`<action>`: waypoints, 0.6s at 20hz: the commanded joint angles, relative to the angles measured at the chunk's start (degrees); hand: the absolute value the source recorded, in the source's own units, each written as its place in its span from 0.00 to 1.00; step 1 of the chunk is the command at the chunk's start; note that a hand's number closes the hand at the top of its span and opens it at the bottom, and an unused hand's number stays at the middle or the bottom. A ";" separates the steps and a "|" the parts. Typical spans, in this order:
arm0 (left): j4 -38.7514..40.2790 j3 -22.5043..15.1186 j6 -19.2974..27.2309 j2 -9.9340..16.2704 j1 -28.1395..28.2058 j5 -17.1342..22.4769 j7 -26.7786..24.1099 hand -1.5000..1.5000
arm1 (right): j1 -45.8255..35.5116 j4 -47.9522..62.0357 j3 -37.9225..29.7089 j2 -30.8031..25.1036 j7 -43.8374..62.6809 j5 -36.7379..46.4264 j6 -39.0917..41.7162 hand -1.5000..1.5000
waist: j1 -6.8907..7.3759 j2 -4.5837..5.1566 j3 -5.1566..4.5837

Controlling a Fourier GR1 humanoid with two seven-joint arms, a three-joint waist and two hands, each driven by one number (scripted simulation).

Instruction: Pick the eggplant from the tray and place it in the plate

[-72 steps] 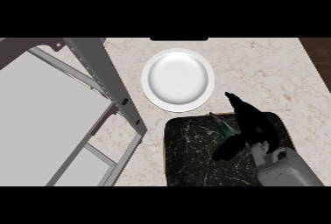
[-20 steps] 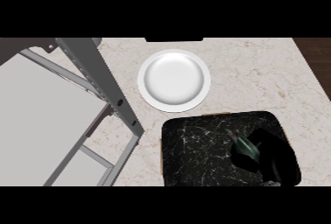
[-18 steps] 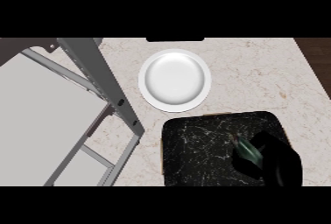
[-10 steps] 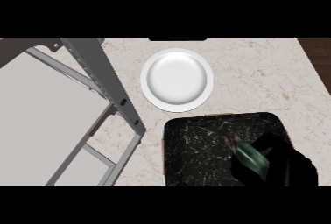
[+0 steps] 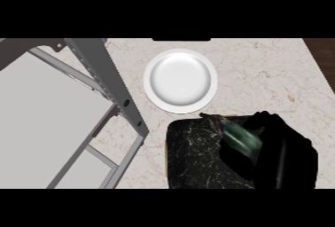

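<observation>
The eggplant [image 5: 237, 136], dark with a greenish sheen, hangs tilted over the far right part of the black marbled tray [image 5: 193, 155], its stem end pointing toward the plate. My right hand [image 5: 282, 150] is curled round it from the right and below, hiding its lower end. The white round plate [image 5: 181, 80] lies on the counter just beyond the tray, with nothing on it. My left hand does not show.
A grey metal frame [image 5: 108, 84] with a flat grey panel [image 5: 39, 119] fills the left side. Beige stone counter surrounds the plate; a dark edge [image 5: 324, 53] shows at the far right.
My right hand has risen and moved toward the plate with the eggplant in it; the eggplant now sits higher, near the tray's far edge.
</observation>
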 commanded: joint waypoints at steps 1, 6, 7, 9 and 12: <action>1.64 -1.16 1.21 -2.24 -1.52 -2.39 -0.51 0.50 | -10.25 7.31 -1.37 5.69 2.44 0.90 3.08 1.00 | 0.18 0.09 0.01; -2.09 -0.61 0.66 -2.20 1.85 -2.25 0.11 0.50 | -20.16 16.54 -11.15 5.89 -3.68 -7.02 4.69 1.00 | 0.43 0.10 0.03; 0.07 0.49 0.66 -1.77 -0.34 -1.96 0.40 0.50 | -21.39 20.28 -12.31 5.91 -3.73 -9.09 2.29 1.00 | 0.45 0.18 0.03; 2.45 0.60 -1.47 -1.61 1.29 -1.86 -4.00 0.50 | -27.75 24.59 -11.77 5.94 -1.61 -11.11 2.91 1.00 | 0.63 0.20 0.00; 0.18 1.35 -1.67 -0.97 0.55 -1.23 -0.53 0.50 | -25.32 33.99 -13.38 5.97 -6.84 -13.37 -8.31 1.00 | 0.60 0.22 0.04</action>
